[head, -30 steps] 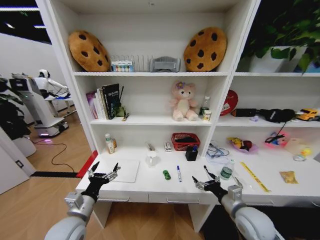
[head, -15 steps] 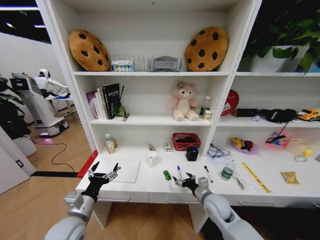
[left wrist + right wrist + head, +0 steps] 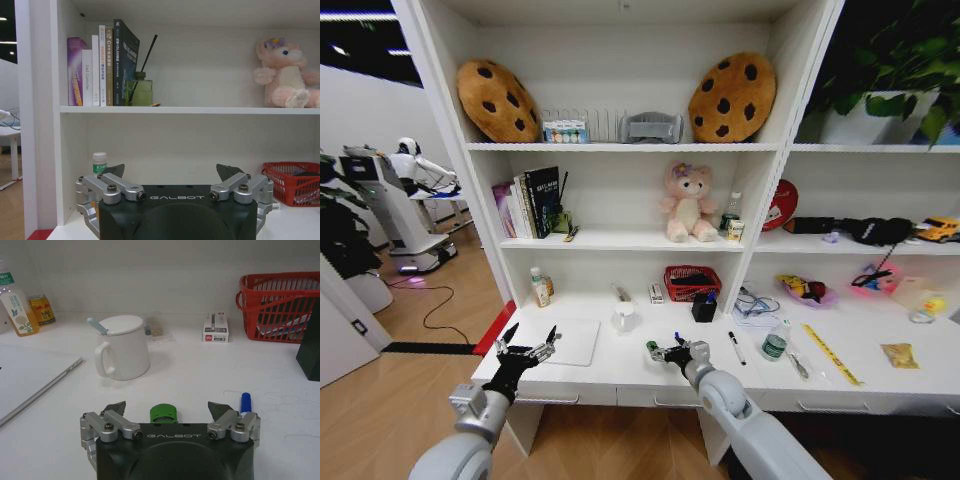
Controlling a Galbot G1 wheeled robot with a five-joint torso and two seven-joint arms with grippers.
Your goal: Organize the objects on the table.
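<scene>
On the white table (image 3: 610,372), my right gripper (image 3: 670,352) stands open at the tiny green item (image 3: 652,347). The right wrist view shows the green item (image 3: 163,413) between the spread fingers of that gripper (image 3: 167,408), with the blue pen (image 3: 245,401) just beside one finger. A black pen (image 3: 736,347), a green-lidded jar (image 3: 773,342) and a yellow ruler (image 3: 830,352) lie farther right. The silver laptop (image 3: 565,340) rests at the left. My left gripper (image 3: 525,348) hovers open at the table's front left corner, holding nothing.
A white mug (image 3: 123,346), a small box (image 3: 215,327), a red basket (image 3: 282,292), a bottle and a yellow can stand along the back of the table. A black pen holder (image 3: 703,308) sits behind the pens. Shelves above carry books (image 3: 102,65) and a pink bear (image 3: 287,75).
My right arm has swept left along the table's front, from near the jar and black pen to the green item. The left arm has not moved.
</scene>
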